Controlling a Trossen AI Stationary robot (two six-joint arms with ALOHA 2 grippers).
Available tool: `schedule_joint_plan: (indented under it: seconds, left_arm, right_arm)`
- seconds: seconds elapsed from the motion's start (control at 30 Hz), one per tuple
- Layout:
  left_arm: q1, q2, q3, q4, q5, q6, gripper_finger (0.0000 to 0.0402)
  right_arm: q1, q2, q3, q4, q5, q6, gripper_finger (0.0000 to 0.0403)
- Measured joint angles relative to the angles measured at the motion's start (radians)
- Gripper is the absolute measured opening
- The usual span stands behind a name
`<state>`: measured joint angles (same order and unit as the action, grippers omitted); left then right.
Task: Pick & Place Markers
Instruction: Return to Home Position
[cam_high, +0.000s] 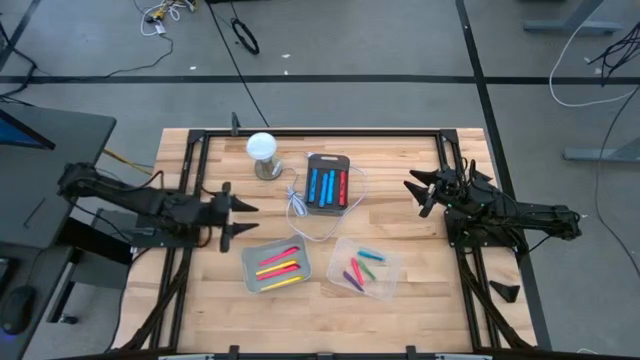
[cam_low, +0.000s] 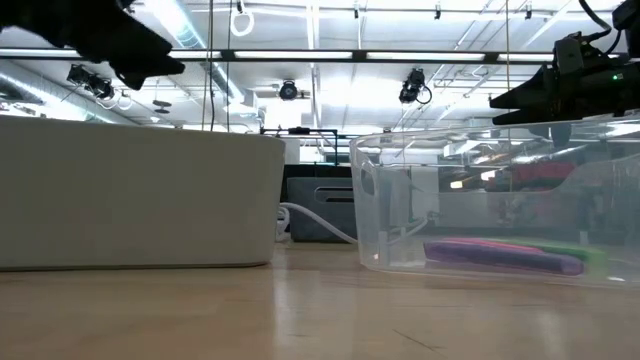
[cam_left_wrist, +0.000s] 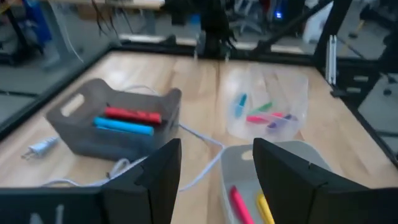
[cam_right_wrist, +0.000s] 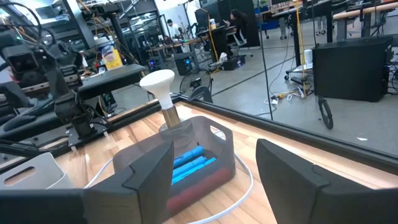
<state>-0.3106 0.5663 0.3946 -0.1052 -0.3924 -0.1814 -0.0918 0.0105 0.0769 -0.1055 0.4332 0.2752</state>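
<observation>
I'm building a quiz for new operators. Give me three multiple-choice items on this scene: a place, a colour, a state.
1. Which bin lies nearest the left gripper? A dark bin B light gray bin C clear bin
2. The markers in the dark bin are: A yellow B green and purple C blue and red
3. The left gripper and right gripper are: A both open, empty B both shut on markers C one open, one shut
B: it sits right beside that gripper, the clear bin nearer the right one. C: the high view shows those colours. A: fingers spread, nothing between.
</observation>
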Motion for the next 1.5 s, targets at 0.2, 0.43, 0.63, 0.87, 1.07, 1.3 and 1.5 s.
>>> schedule_joint_plan:
  seconds: [0.2, 0.43, 0.63, 0.87, 1.07, 1.3, 1.5]
  left_arm:
    - [0.019, -0.173, -0.106, 0.061, -0.018, 0.037, 0.0206]
    - [0.06, -0.333, -0.206, 0.093, -0.045, 0.02, 0.0206]
    - [0.083, -0.447, -0.256, 0.098, -0.033, 0.021, 0.0206]
    - [0.113, -0.563, -0.291, 0.096, -0.035, 0.02, 0.0206]
    - [0.125, -0.567, -0.327, 0.102, -0.039, 0.019, 0.0206]
    - [0.125, -0.566, -0.367, 0.133, -0.037, 0.01, 0.0206]
    - [0.125, -0.566, -0.367, 0.128, -0.012, 0.018, 0.0206]
  right_arm:
    - [0.0, 0.0, 0.0, 0.0, 0.0, 0.0, 0.0231]
    - [0.0, 0.0, 0.0, 0.0, 0.0, 0.0, 0.0231]
    - [0.0, 0.0, 0.0, 0.0, 0.0, 0.0, 0.0231]
    - [0.0, 0.0, 0.0, 0.0, 0.0, 0.0, 0.0231]
    - [0.0, 0.0, 0.0, 0.0, 0.0, 0.0, 0.0231]
    - [0.0, 0.0, 0.0, 0.0, 0.0, 0.0, 0.0231]
    - [0.0, 0.0, 0.0, 0.0, 0.0, 0.0, 0.0231]
